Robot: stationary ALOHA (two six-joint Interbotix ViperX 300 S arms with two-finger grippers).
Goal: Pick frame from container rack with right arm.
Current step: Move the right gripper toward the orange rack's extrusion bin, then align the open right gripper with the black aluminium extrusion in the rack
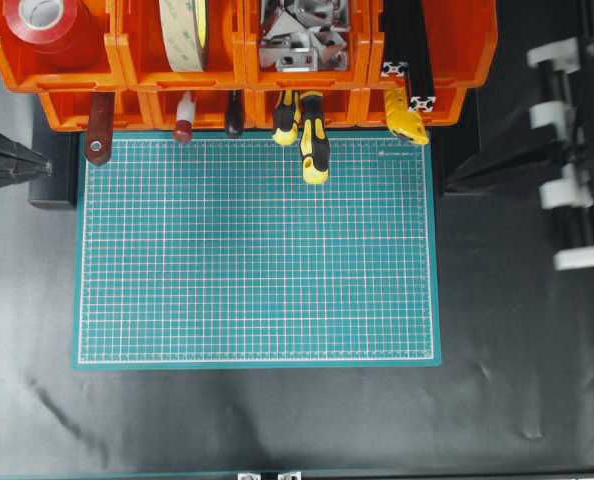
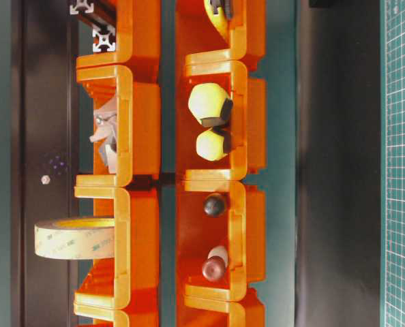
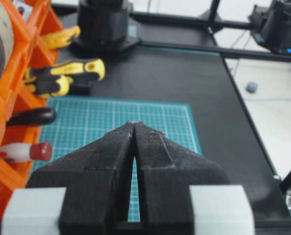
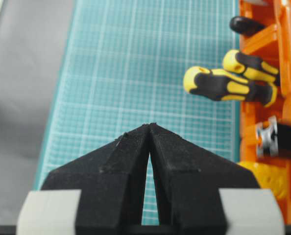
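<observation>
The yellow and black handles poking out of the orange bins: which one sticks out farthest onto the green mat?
The longest yellow-and-black handle, second of the three from the left, reaches well onto the green mat. The shorter handle and the yellow one barely pass its edge.

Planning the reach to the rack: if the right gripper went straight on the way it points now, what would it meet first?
Probably only the green gridded cutting mat: the right gripper, shut, aims along it; the orange bins sit off to one side.

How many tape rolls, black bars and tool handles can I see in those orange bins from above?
Tape rolls: 2
Black frame bars: 2
Tool handles sticking out: 6
Total: 10
</observation>
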